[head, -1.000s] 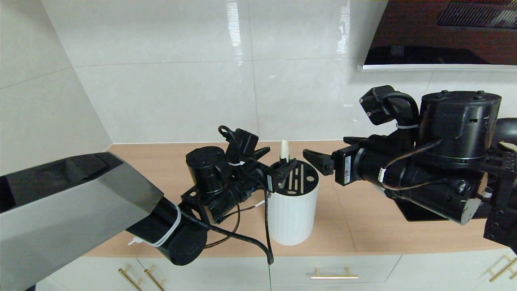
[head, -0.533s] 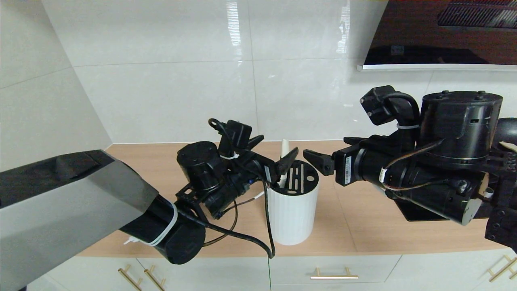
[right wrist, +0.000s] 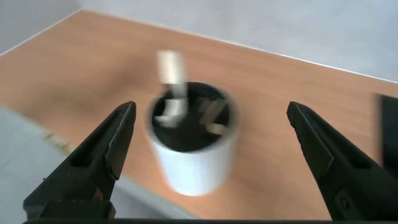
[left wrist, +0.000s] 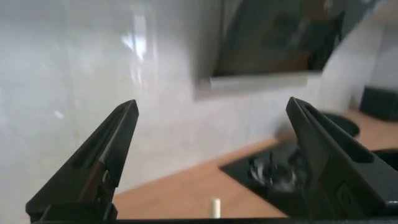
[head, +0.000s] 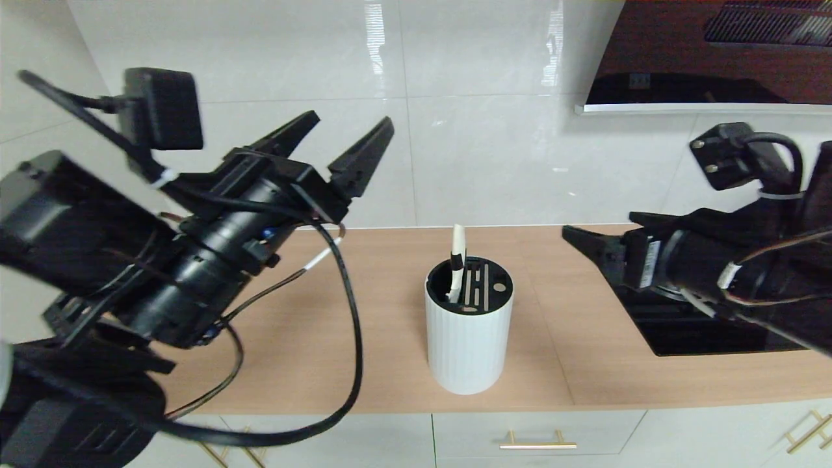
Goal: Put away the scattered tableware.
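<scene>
Fingers of the left gripper [head: 350,125] spread wide, empty, high above the counter [head: 383,325]; right gripper [right wrist: 211,109] equally splayed, empty, facing the white holder [head: 468,351].

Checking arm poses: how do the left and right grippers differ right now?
The left gripper is high, angled up at the tiled wall; the right gripper is low over the cooktop, aimed at the white holder. Both are open and empty.
</scene>
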